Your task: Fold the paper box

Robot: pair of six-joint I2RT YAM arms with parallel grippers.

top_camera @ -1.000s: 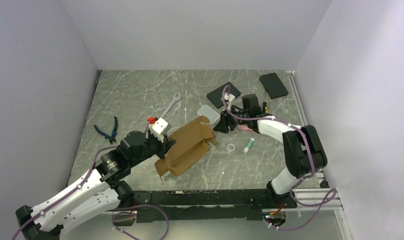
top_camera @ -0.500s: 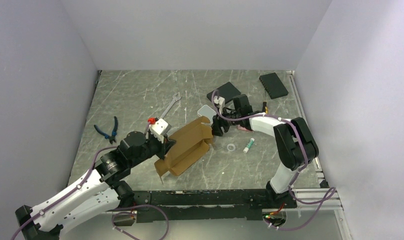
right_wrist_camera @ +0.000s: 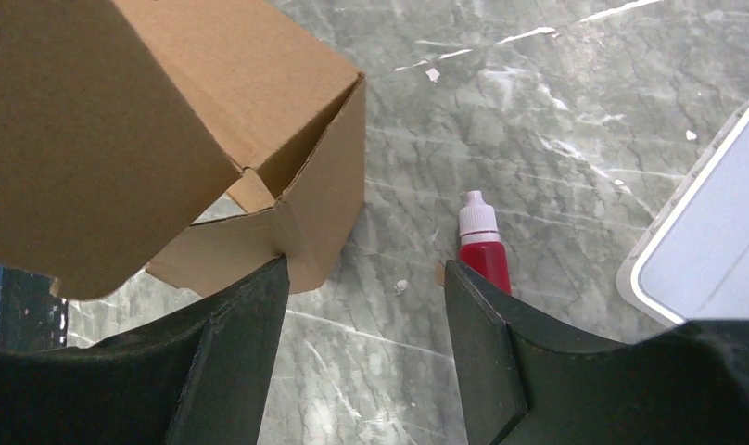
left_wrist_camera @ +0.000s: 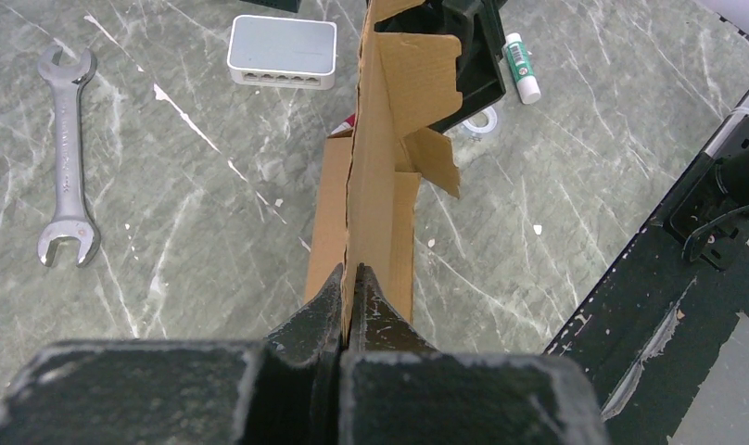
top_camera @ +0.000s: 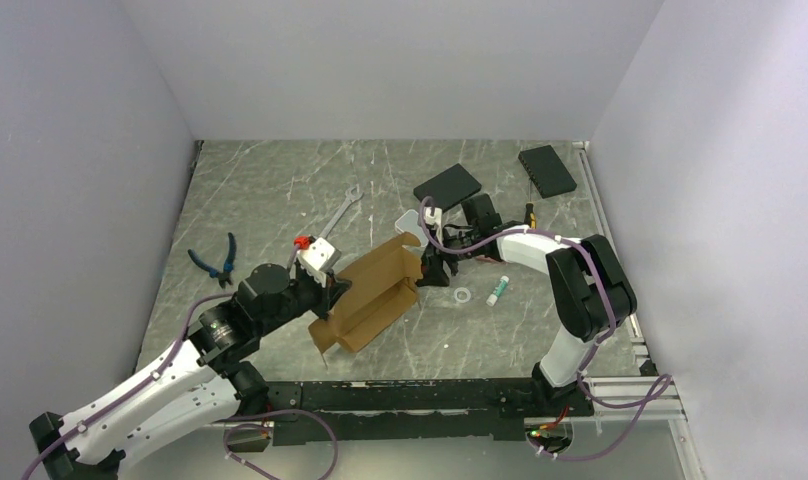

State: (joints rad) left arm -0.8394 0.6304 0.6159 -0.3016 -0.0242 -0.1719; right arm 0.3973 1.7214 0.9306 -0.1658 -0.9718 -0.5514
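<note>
The paper box [top_camera: 375,295] is a brown cardboard sheet with raised flaps, lying mid-table. My left gripper [top_camera: 332,290] is shut on its near-left panel. In the left wrist view that panel [left_wrist_camera: 380,139] stands edge-on, pinched between the jaws of the left gripper [left_wrist_camera: 352,278]. My right gripper [top_camera: 432,272] sits at the box's far-right end. In the right wrist view it [right_wrist_camera: 363,273] is open over bare table, its left finger [right_wrist_camera: 250,315] against the box's [right_wrist_camera: 167,93] corner flap.
A red dropper bottle [right_wrist_camera: 484,250] lies by the right finger. A white case [top_camera: 412,222], two black slabs [top_camera: 447,184] [top_camera: 547,170], a wrench [top_camera: 342,212], pliers [top_camera: 216,260], a white ring [top_camera: 461,296] and a green tube [top_camera: 497,290] lie around.
My right gripper has moved left and nearer, up to the box's end, and its jaws have spread wider. The left gripper and the box have stayed put.
</note>
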